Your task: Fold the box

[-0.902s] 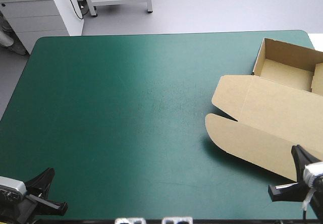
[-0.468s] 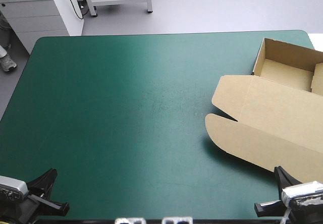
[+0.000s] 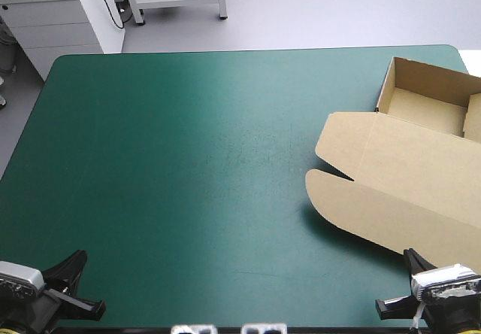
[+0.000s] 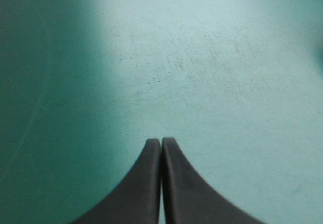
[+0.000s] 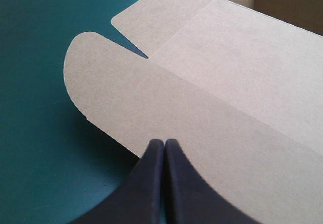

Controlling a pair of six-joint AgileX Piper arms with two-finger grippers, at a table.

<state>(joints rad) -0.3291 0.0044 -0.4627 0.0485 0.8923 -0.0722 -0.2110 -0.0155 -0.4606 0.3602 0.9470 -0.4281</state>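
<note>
- Two grippers are showing at the table's near edge in the high view: the left gripper (image 3: 71, 264) at the near left corner and the right gripper (image 3: 412, 264) at the near right, just beside the box (image 3: 406, 191).
- I am reading both pairs of black fingers (image 4: 144, 188) as pressed together. Each wrist view is showing them meeting in one pointed arch with nothing held between them. The high view alone is not settling this.
- The box is lying at the table's right side, reaching toward the far right corner and running past the right edge of the high view.
- The high view is showing the tray (image 3: 425, 74) with its walls raised at the far end and the lid (image 3: 398, 153) lying flat toward the near edge. The right wrist view is catching only a corner of that tray.
- The right wrist view is showing the right gripper's tip over the near edge of the lid's rounded flap (image 5: 101, 77). A dark shadow is falling under that edge. I cannot tell whether the tip is touching the board.
- The left wrist view is showing the teal-green cover (image 4: 212, 57) with faint scuff marks ahead of the left gripper. The high view is placing that gripper well apart from the box.
</note>
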